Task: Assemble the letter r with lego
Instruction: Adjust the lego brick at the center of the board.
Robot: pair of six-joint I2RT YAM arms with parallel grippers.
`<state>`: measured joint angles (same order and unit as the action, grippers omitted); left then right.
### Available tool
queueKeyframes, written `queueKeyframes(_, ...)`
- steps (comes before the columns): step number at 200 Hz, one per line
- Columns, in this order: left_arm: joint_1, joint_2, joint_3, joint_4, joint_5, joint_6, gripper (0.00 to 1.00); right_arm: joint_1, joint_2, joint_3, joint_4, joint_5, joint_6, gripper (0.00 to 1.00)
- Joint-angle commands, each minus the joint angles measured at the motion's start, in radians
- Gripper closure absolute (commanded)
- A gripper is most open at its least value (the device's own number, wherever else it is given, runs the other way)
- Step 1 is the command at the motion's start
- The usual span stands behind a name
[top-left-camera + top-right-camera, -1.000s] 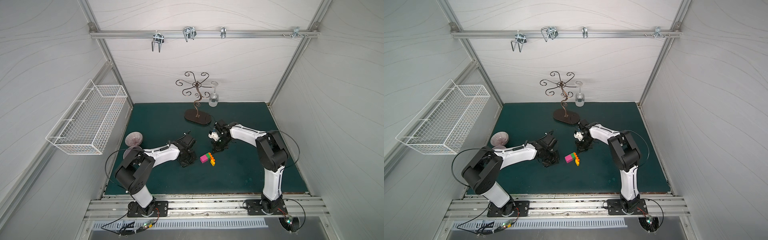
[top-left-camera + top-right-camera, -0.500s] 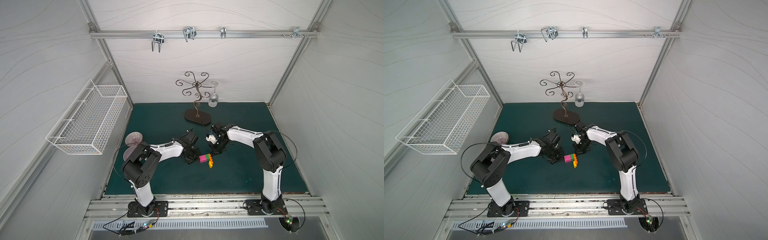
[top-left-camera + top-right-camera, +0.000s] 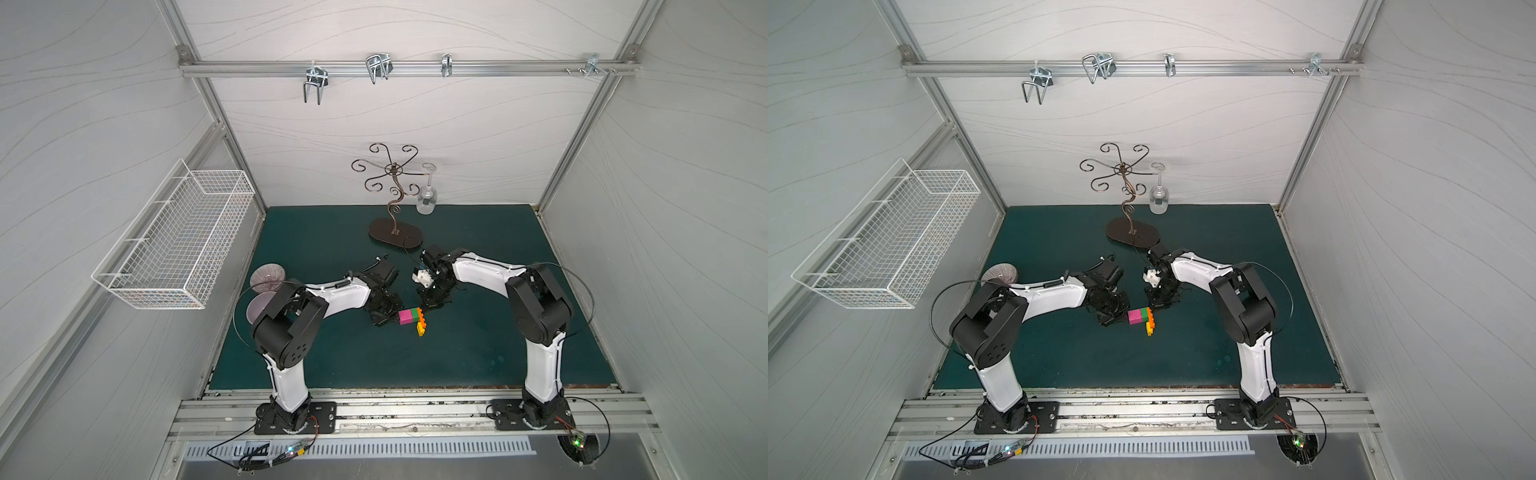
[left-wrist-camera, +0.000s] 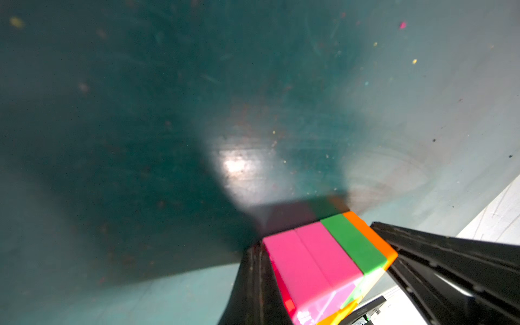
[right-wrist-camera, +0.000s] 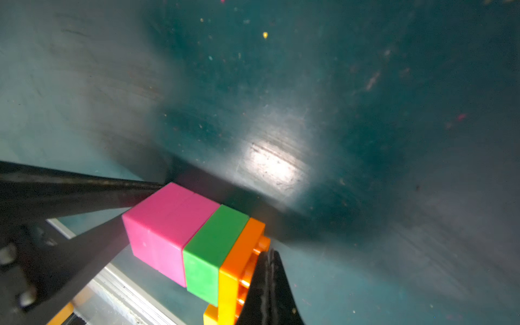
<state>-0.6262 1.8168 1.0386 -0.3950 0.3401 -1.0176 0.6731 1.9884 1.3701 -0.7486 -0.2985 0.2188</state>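
**Letter r pinched end to end, ready for release**

The letter r (image 3: 412, 319) lies flat on the green mat (image 3: 478, 353), directly between the two grippers. The left gripper (image 4: 254, 270), jaws closed on nothing, rests its tip against the pink bricks (image 4: 304, 261). The right gripper (image 5: 267, 273), likewise closed and empty, meets the orange brick (image 5: 242, 242) at the opposite end, with the yellow brick (image 5: 226, 295) jutting out beside it. The green brick (image 5: 213, 242) sits between pink and orange.

All five look joined, so I judge this the closing press. The next move calls for easing both tips away without dragging the piece.

The mat is scuffed and speckled. Out past the left gripper's arm sit two bowls (image 3: 268, 274). Beyond both grippers a wire stand (image 3: 395, 232) carries a hanging glass (image 3: 427, 201). A basket (image 3: 174, 237) and a rail (image 3: 395, 66) are fixed to the walls.
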Motion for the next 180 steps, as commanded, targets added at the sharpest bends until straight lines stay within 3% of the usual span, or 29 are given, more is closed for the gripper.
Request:
queueKeyframes(1, -0.034, 0.075, 0.038, 0.162, 0.075, -0.017, 1.00, 0.081, 0.046, -0.001, 0.022, -0.052, 0.030, 1.00)
queueKeyframes(94, -0.041, 0.147, 0.047, 0.273, 0.182, 0.024, 1.00, 0.109, 0.048, 0.000, 0.063, -0.078, 0.099, 1.00)
queueKeyframes(137, -0.041, 0.051, 0.009, 0.262, 0.142, 0.082, 1.00, 0.079, -0.013, -0.015, 0.035, -0.015, 0.081, 1.00)
queueKeyframes(180, -0.041, -0.167, 0.036, 0.067, -0.039, 0.253, 0.97, -0.046, -0.191, -0.012, 0.017, 0.019, 0.017, 0.79)
